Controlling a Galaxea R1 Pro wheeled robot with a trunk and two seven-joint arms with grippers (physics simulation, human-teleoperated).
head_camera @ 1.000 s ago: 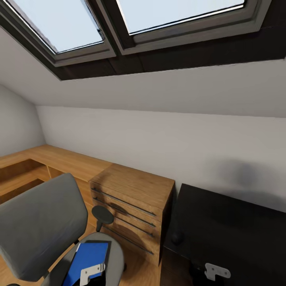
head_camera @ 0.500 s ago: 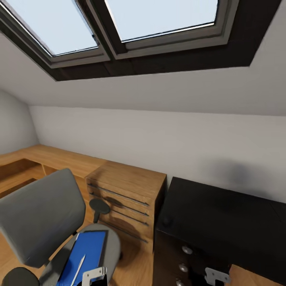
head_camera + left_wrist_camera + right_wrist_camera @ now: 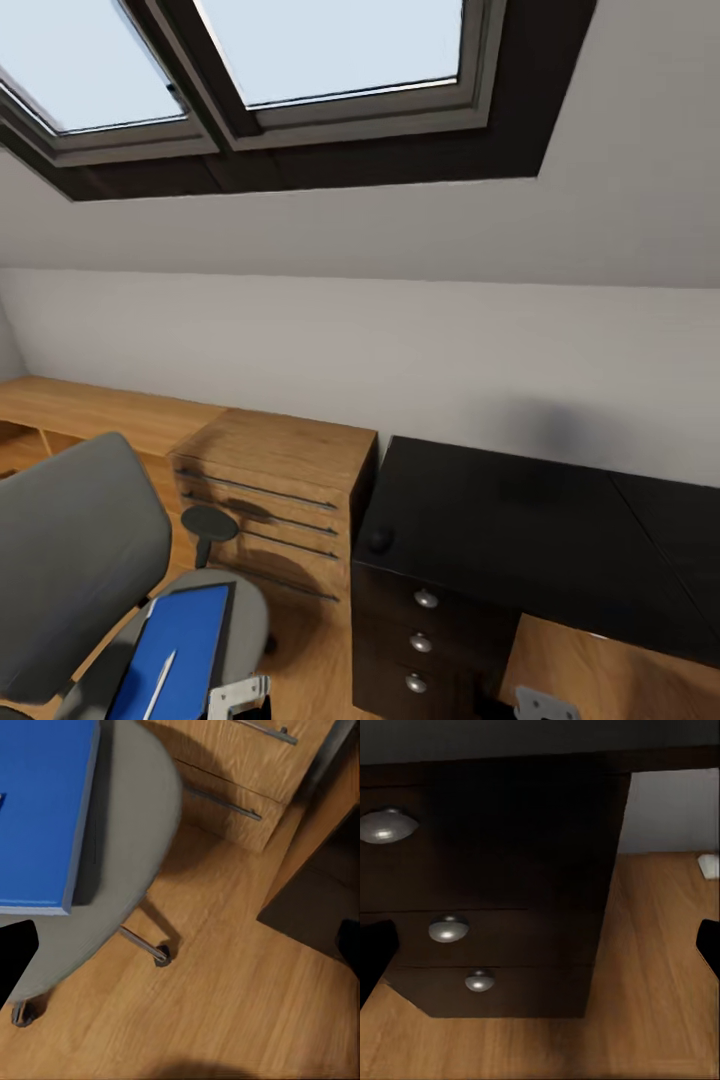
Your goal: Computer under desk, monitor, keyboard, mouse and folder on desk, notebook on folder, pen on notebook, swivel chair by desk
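The desk point(image 3: 520, 530) shows a glossy black top bare except for a small dark round object point(image 3: 380, 540) near its front left corner. The swivel chair point(image 3: 80, 560) stands apart from it, in front of the wooden cabinet point(image 3: 270, 490), with the folder point(image 3: 175, 650) and a pen point(image 3: 160, 680) on its seat. Most of the task looks undone. Both sets of jaws hang released, holding nothing

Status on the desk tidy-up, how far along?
Early. Nothing looks done: the blue folder lies on the chair seat with a pen on it. Nothing is in hand. The desk top shows just a small dark object; folder transfer and chair positioning remain.
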